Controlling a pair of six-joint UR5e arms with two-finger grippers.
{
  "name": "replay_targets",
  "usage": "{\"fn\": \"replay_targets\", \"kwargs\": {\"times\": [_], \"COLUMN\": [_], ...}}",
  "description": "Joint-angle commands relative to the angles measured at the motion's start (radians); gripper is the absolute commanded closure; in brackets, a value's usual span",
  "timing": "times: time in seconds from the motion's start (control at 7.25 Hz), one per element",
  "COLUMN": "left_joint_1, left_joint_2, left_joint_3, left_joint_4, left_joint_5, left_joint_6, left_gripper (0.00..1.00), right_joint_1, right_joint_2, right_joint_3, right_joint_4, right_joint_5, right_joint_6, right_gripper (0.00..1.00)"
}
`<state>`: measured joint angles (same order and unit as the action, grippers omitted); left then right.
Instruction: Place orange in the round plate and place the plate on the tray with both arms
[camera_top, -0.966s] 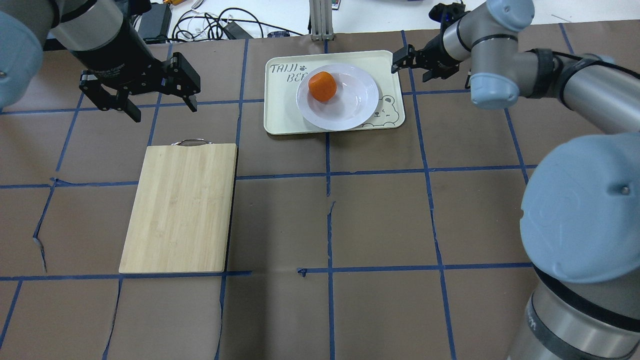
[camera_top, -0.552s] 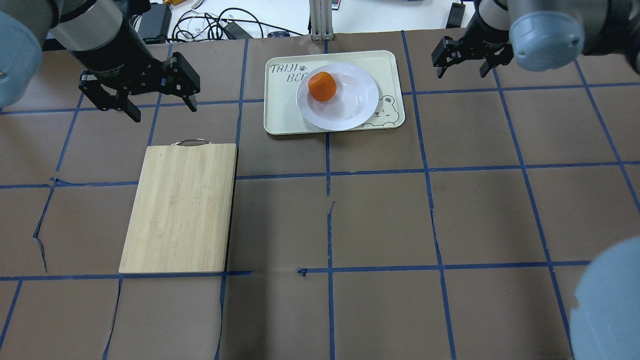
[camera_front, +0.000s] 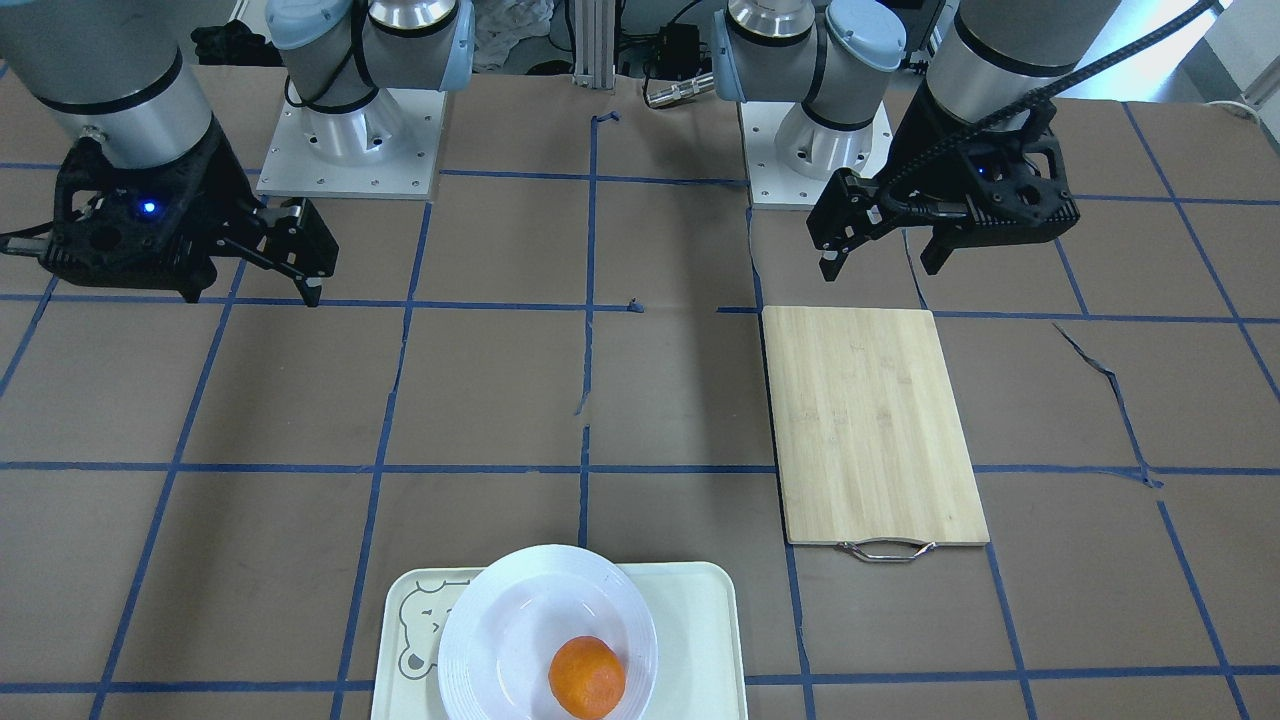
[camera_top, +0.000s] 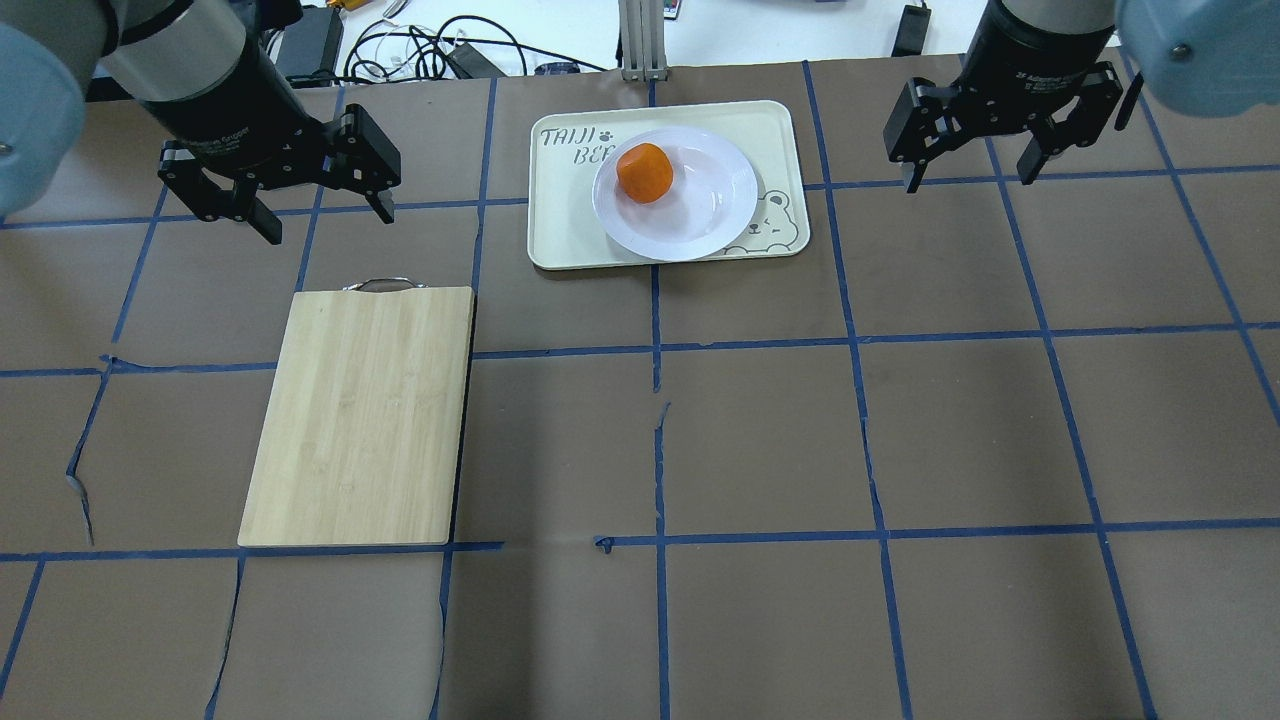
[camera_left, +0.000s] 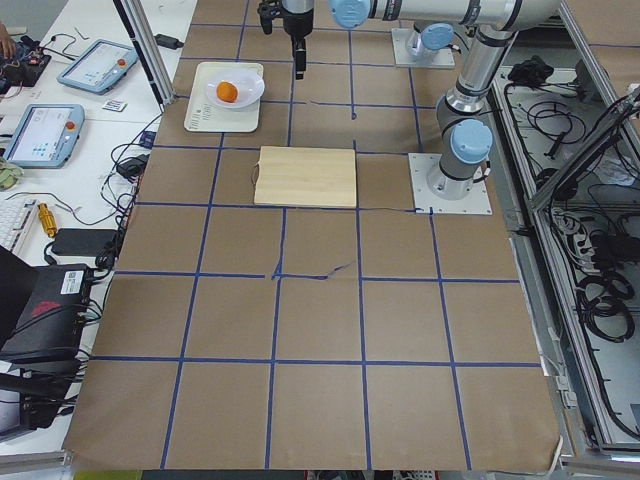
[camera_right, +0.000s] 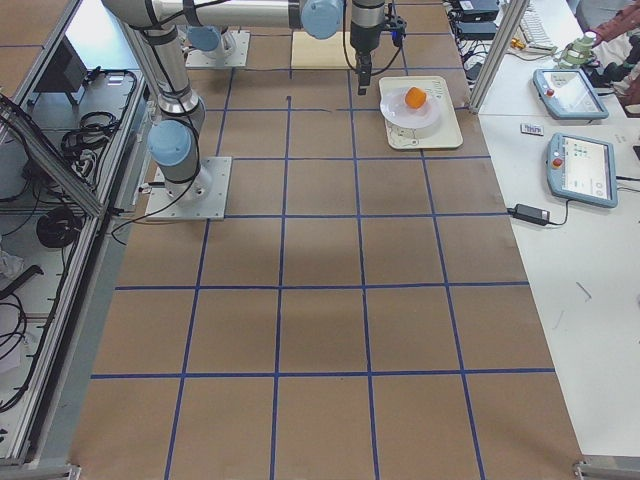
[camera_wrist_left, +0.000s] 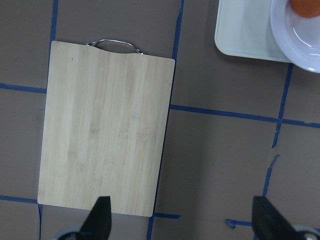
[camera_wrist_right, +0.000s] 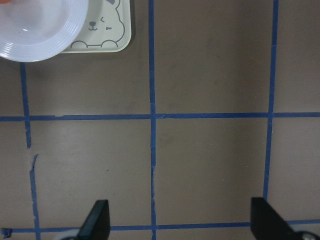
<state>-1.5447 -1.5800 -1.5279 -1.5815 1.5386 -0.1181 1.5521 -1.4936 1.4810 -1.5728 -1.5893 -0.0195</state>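
Note:
The orange (camera_top: 644, 172) lies in the white round plate (camera_top: 705, 215), left of the plate's centre. That plate rests on the cream tray (camera_top: 562, 225) with the bear face, at the table's far middle; the front-facing view shows the orange (camera_front: 587, 677), plate (camera_front: 505, 615) and tray (camera_front: 705, 620) at its bottom edge. My left gripper (camera_top: 330, 222) hangs open and empty to the tray's left, above the table. To the tray's right my right gripper (camera_top: 968, 180) hangs open and empty, pointing down. Both are well apart from the tray.
A bamboo cutting board (camera_top: 360, 415) with a metal handle lies on the left half of the table, just in front of the left gripper. Cables (camera_top: 430, 45) and an aluminium post (camera_top: 640, 40) sit beyond the table's far edge.
My right arm has swung away from the tray's right edge, further right, and its gripper has turned to point straight down. The left arm, plate and orange have not moved.

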Motion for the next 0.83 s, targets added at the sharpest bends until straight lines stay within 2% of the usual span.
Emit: {"fn": "replay_targets", "kwargs": {"times": [0.0, 0.28, 0.69], "left_joint_1": [0.000, 0.000, 0.001], "left_joint_2": [0.000, 0.000, 0.000], "left_joint_3": [0.000, 0.000, 0.000], "left_joint_4": [0.000, 0.000, 0.000], "left_joint_5": [0.000, 0.000, 0.000], "left_joint_6": [-0.002, 0.000, 0.000], "left_gripper": [0.00, 0.00, 0.00], "right_joint_1": [0.005, 0.008, 0.008], "right_joint_2": [-0.010, -0.011, -0.008], "right_joint_3": [-0.008, -0.005, -0.002], "right_joint_4": [0.016, 0.016, 0.017], "right_joint_5": [0.075, -0.012, -0.012], "right_joint_6": [0.004, 0.003, 0.009], "right_gripper": [0.00, 0.00, 0.00]}}
